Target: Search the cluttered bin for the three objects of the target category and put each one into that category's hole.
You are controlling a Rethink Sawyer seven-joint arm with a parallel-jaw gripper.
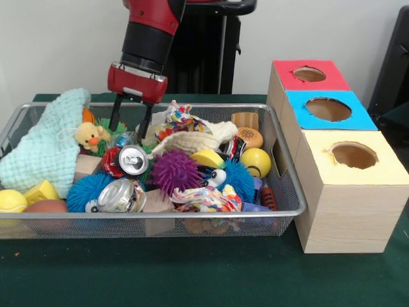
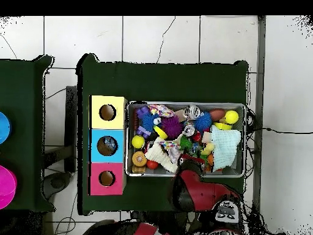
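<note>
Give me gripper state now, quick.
gripper: jaws open, holding nothing, reaching down into the bin beside the yellow duck toy.

The arm [image 1: 150,32] is cut off at twelve o'clock; in the overhead view it hides the claw [image 1: 130,118].

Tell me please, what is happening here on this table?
A red and black robot arm reaches down into the wire-mesh bin, which is full of toys, cans and a green cloth. Its tool is open and hangs at the far side of the bin, beside a small yellow duck, holding nothing. Next to the bin stand three wooden boxes with red, blue and yellow tops; the blue-topped hole has something inside in the overhead view, but I cannot tell what.
</note>
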